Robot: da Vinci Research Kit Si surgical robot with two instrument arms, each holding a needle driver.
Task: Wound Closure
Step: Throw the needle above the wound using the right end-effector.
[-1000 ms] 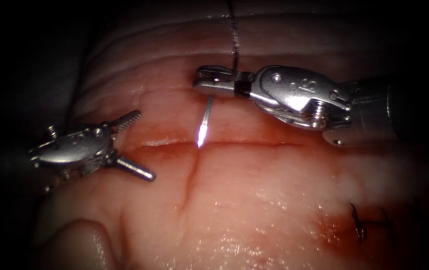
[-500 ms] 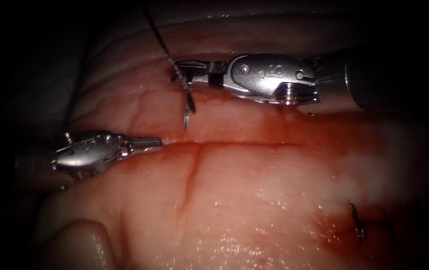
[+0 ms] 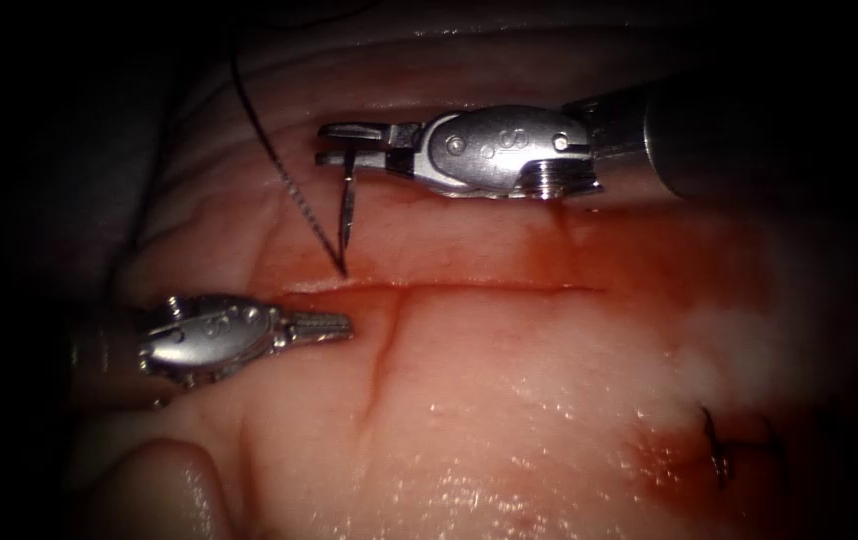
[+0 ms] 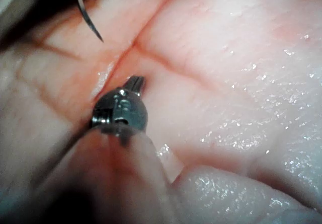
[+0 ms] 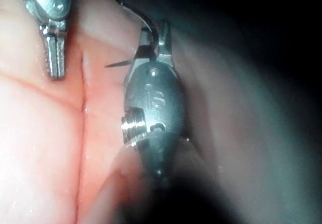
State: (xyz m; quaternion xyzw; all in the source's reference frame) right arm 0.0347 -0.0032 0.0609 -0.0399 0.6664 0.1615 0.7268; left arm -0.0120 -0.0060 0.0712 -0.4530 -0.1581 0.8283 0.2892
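Observation:
My right tool [image 3: 329,145] reaches in from the right over the tissue [image 3: 509,380], on the far side of the cut [image 3: 469,288]. Its jaws are shut on the curved needle [image 3: 347,215], gripping the body well back from the point. The needle hangs point down just above the cut's far edge near its left end, not in the tissue. Dark thread [image 3: 269,150] trails up and left from it. My left tool [image 3: 347,324], jaws shut and holding nothing, lies on the tissue just near of the cut's left end. The needle [image 4: 89,25] and the left tool's jaws [image 4: 134,83] also show in the left wrist view, and the right tool [image 5: 155,35] in the right wrist view.
An earlier dark stitch [image 3: 721,448] sits at the lower right of the tissue. Red fluid [image 3: 589,250] stains the tissue along the cut and under the right tool. A faint groove [image 3: 379,370] runs toward me from the cut.
The right tool has carried the needle left and kept it point down toward the cut's far edge. The left tool's jaws closed and moved right to the cut's left end. The thread swung left.

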